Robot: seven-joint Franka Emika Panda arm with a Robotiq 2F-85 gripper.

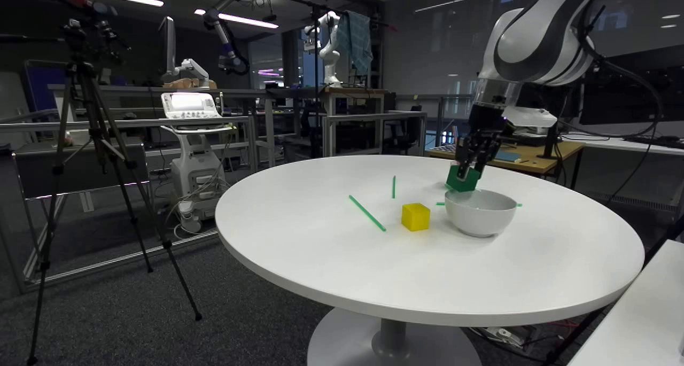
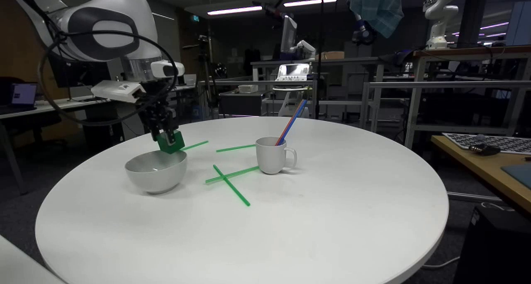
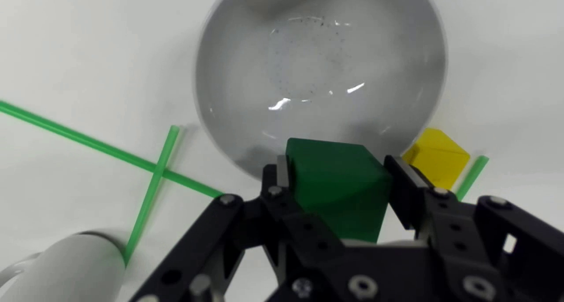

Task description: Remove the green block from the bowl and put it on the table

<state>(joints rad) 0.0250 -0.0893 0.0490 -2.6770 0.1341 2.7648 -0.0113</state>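
Note:
My gripper (image 3: 338, 172) is shut on the green block (image 3: 337, 183), with a finger on either side of it. In both exterior views the gripper (image 1: 470, 168) (image 2: 163, 138) points down and holds the green block (image 1: 459, 181) (image 2: 173, 144) in the air, near the rim of the white bowl (image 1: 481, 216) (image 2: 155, 176). In the wrist view the block overlaps the near rim of the bowl (image 3: 308, 77); I cannot tell whether it touches. The visible inside of the bowl holds no block. The bowl stands upright on the round white table (image 1: 320, 254) (image 2: 315, 226).
A yellow block (image 1: 416, 217) (image 3: 440, 158) stands beside the bowl. Several thin green sticks (image 1: 367, 213) (image 2: 232, 184) lie around it. A white mug (image 2: 269, 157) (image 3: 79, 271) with blue and red sticks (image 2: 291, 122) stands apart from the bowl.

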